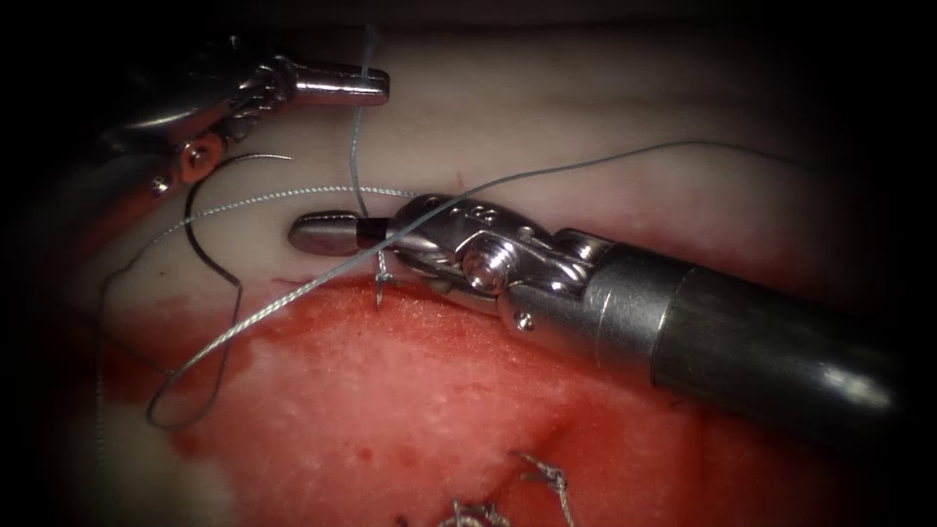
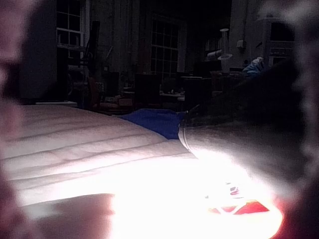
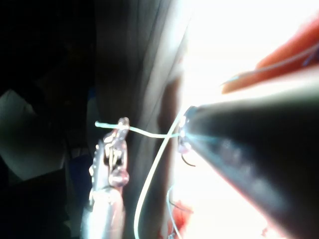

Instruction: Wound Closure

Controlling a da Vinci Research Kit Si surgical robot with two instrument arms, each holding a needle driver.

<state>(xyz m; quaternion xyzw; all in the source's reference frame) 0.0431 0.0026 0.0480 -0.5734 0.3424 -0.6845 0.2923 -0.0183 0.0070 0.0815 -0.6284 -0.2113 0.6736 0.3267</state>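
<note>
My left tool (image 1: 379, 88) sits at the upper left, shut on the thread (image 1: 355, 146), which drops from it to my right tool (image 1: 303, 234). The right tool lies across the middle, its jaws shut on that strand just above the knot (image 1: 381, 283) at the cut's edge. A longer thread (image 1: 547, 174) drapes over the right tool and loops down to the left. The curved needle (image 1: 191, 210) lies free on the tissue (image 1: 586, 107) left of the tools, held by neither. In the right wrist view the left tool (image 3: 121, 123) holds thread (image 3: 149, 134) that runs to the right tool (image 3: 185, 133).
Red fluid (image 1: 390, 390) covers the tissue below the right tool. Earlier stitches with short thread ends (image 1: 547, 478) show near the bottom edge. The left wrist view shows pale tissue (image 2: 75, 144) and a blue cloth (image 2: 154, 122) behind it.
</note>
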